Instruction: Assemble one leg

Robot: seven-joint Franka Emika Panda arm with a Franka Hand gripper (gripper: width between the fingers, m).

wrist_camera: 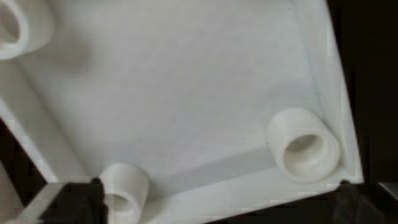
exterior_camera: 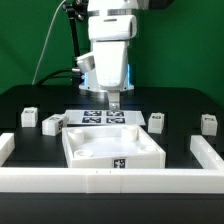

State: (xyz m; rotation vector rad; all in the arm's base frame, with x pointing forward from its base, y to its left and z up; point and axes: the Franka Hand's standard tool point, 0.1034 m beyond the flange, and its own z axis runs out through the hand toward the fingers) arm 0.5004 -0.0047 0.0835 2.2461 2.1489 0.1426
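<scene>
Four legs are resting on the dark surface (exterior_camera: pixel 180 104), each showing a black-and-white tag. At the exterior view's left, the outer left leg (exterior_camera: pixel 28 116) and the inner left leg (exterior_camera: pixel 52 123) are sitting near each other. At the exterior view's right, the inner right leg (exterior_camera: pixel 156 121) and the outer right leg (exterior_camera: pixel 208 123) are lying well apart. None is touching the gripper.

Between the two pairs, the marker board (exterior_camera: pixel 105 118) is lying flat. In front of it, the large white panel (exterior_camera: pixel 90 158) is sitting with its raised rim facing up. The wrist view is showing the panel's inner face and a round corner socket (wrist_camera: pixel 302 147).

The gripper (exterior_camera: pixel 113 101) is hanging over the marker board, just behind the panel's far edge, and is carrying nothing visible. Its jaws are parted. A low white rail (exterior_camera: pixel 110 182) is bordering the surface at the front.
</scene>
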